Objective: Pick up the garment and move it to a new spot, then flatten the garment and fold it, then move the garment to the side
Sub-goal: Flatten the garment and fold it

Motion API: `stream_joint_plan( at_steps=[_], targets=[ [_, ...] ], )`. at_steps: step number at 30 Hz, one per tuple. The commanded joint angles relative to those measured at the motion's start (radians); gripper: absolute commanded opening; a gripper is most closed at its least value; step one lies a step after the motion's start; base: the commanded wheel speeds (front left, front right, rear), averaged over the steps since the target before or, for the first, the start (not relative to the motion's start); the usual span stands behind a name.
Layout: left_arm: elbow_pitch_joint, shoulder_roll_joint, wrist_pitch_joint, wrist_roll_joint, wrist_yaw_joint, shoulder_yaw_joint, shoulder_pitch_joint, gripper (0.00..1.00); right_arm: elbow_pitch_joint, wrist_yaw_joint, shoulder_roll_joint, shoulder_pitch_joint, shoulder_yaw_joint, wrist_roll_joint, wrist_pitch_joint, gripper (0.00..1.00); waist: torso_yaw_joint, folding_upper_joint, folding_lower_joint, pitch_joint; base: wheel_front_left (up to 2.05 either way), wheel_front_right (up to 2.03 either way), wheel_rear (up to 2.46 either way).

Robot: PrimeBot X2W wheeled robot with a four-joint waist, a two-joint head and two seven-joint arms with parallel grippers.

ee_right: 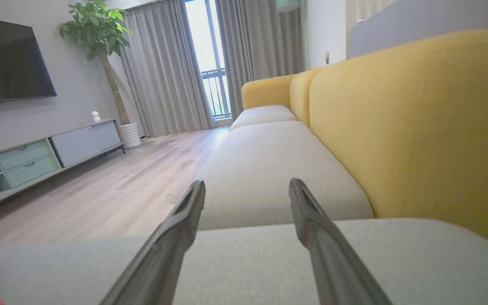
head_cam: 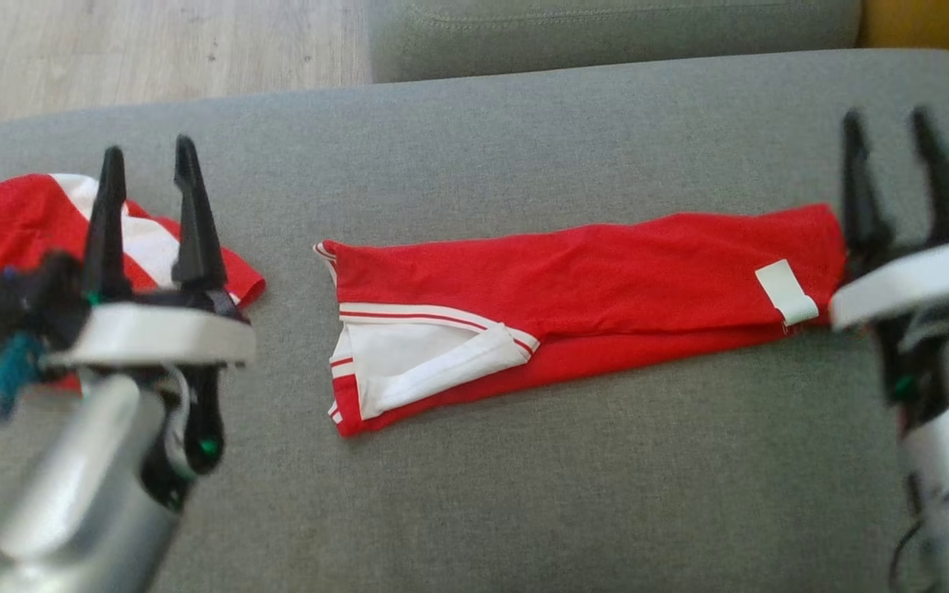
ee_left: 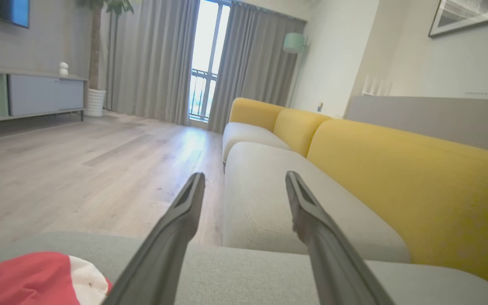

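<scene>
A red garment [head_cam: 606, 255] with white trim lies folded into a long strip across the middle of the grey cushion [head_cam: 524, 494]. A second red and white garment [head_cam: 21, 222] lies crumpled at the cushion's left end, and a corner of it [ee_left: 36, 275] appears in the left wrist view. My left gripper [head_cam: 151, 148] hovers open above that crumpled piece, with nothing between its fingers [ee_left: 245, 176]. My right gripper [head_cam: 888, 115] stands open just past the right end of the folded strip, also holding nothing [ee_right: 246, 182].
The cushion's far edge meets a wooden floor [head_cam: 112, 49] at the upper left. Another grey seat [head_cam: 606, 33] lies beyond it. A yellow backrest [ee_left: 396, 182] runs along the right side. A cabinet [ee_right: 36, 156] and a potted plant [ee_right: 100, 34] stand across the room.
</scene>
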Motion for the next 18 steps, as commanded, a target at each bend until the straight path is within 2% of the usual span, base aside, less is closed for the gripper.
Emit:
stream_joint_plan(
  at_steps=[1, 4, 9, 13, 14, 18],
  targets=[
    [-0.032, 0.006, -0.007, 0.035, -0.005, 0.069, -0.002, 1.0, -0.037, 0.007, 0.013, 0.012, 0.005, -0.021, -0.018, 1.0, 0.002, -0.0001, 0.0001, -0.005, 0.0, 0.0, 0.0],
    [-0.033, -0.083, -0.008, 0.158, -0.034, 0.152, 0.118, 1.0, -0.037, 0.007, 0.084, 0.085, -0.007, -0.108, -0.059, 1.0, 0.004, -0.0001, 0.0001, -0.017, 0.0, 0.0, 0.0],
    [0.027, -0.192, -0.008, 0.317, -0.11, 0.205, 0.245, 1.0, -0.011, 0.007, 0.165, 0.159, -0.044, -0.195, -0.089, 1.0, 0.009, -0.0001, 0.0001, -0.023, 0.0, 0.0, 0.0],
    [0.053, -0.256, -0.008, 0.384, -0.167, 0.271, 0.278, 1.0, -0.008, 0.007, 0.185, 0.17, -0.062, -0.225, -0.096, 1.0, 0.014, -0.0001, 0.0001, -0.023, 0.0, 0.0, 0.0],
    [0.064, -0.276, -0.008, 0.409, -0.195, 0.298, 0.28, 1.0, -0.007, 0.007, 0.187, 0.163, -0.079, -0.237, -0.088, 1.0, 0.018, -0.0001, 0.0001, -0.021, 0.0, 0.0, 0.0],
    [0.081, -0.308, -0.008, 0.454, -0.242, 0.338, 0.269, 1.0, 0.027, 0.007, 0.196, 0.133, -0.18, -0.288, -0.045, 1.0, 0.023, -0.0001, 0.0001, -0.005, 0.0, 0.0, 0.0]
  ],
)
